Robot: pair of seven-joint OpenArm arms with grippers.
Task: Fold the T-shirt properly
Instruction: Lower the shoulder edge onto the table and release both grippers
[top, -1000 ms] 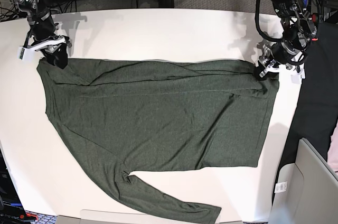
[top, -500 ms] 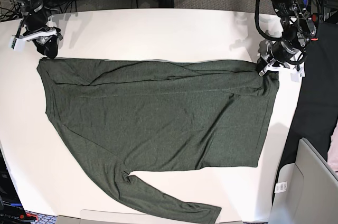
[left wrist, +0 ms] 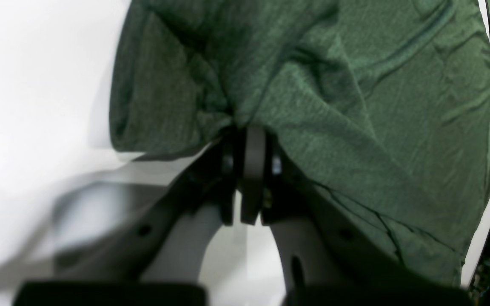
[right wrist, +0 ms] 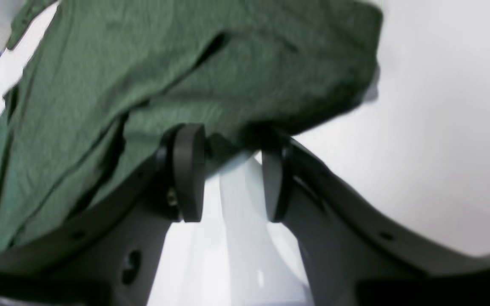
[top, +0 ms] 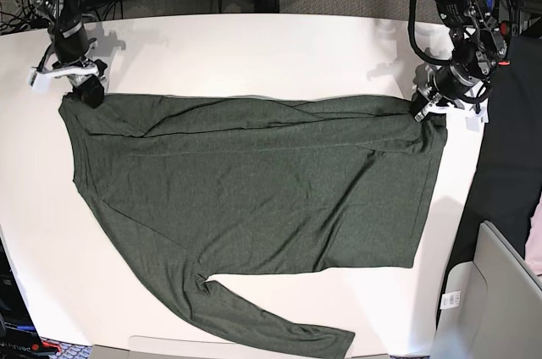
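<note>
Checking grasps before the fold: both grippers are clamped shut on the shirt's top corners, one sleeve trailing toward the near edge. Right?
Not quite. Only the left gripper is shut on the T-shirt. The right wrist view shows the right gripper with its jaws apart at the fabric edge. One sleeve does trail toward the near edge.

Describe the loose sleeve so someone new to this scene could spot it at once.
On the white table the dark green T-shirt lies spread flat. At its near edge one long sleeve runs out from the body toward the table's front. No gripper is near it; both are at the shirt's far corners.
</note>
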